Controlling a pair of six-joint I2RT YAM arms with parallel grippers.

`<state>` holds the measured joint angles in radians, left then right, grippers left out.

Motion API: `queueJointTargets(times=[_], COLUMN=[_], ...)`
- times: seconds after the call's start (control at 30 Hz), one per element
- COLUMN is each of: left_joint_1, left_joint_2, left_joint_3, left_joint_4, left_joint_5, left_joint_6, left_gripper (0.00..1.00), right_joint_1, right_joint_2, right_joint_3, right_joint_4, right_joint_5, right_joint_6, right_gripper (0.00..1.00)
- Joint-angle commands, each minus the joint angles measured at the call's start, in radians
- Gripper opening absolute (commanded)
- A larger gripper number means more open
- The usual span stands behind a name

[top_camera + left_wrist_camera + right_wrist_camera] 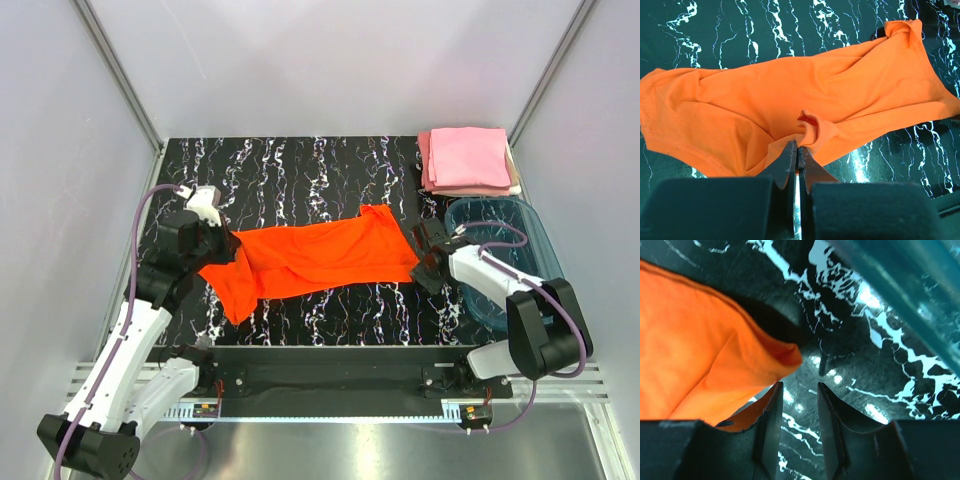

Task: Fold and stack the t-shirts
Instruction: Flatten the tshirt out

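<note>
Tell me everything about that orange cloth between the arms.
A soft orange-red t-shirt, crumpled, lying stretched across the black marbled table, with a stitched hem showing. The left pincer is shut on a bunched fold at one end; the right pincer stands open beside the other end, not gripping it.

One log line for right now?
left claw shut on bright orange-red cloth t-shirt | right claw open at its edge | pink folded t-shirts stacked far right
</note>
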<state>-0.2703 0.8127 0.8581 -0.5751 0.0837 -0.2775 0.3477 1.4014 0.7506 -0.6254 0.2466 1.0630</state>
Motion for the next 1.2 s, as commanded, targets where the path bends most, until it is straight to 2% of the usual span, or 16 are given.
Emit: queueJointTargets(times=[0.0,0.93,1.17], left_joint_1=[0.002,0.002,0.002], left_joint_2=[-0.007,0.0,0.003], left_joint_3=[0.025,0.019,0.029], left_joint_4=[0.032,0.032,0.032], left_joint_5=[0.011,0.025,0.028], left_joint_6=[0.006,0.004,0.008], left_gripper=[0.0,0.0,0.0], right_joint_1=[0.005,0.005,0.005], right_joint_2=[0.014,-0.061,0.004], right_joint_3=[0.001,0.01,0.026], right_joint_4=[0.033,0.033,0.035], right_joint_5=[0.095,0.072,0.105], right_joint_6=[0.025,0.035,0.04], right_gripper=[0.4,0.41,0.42])
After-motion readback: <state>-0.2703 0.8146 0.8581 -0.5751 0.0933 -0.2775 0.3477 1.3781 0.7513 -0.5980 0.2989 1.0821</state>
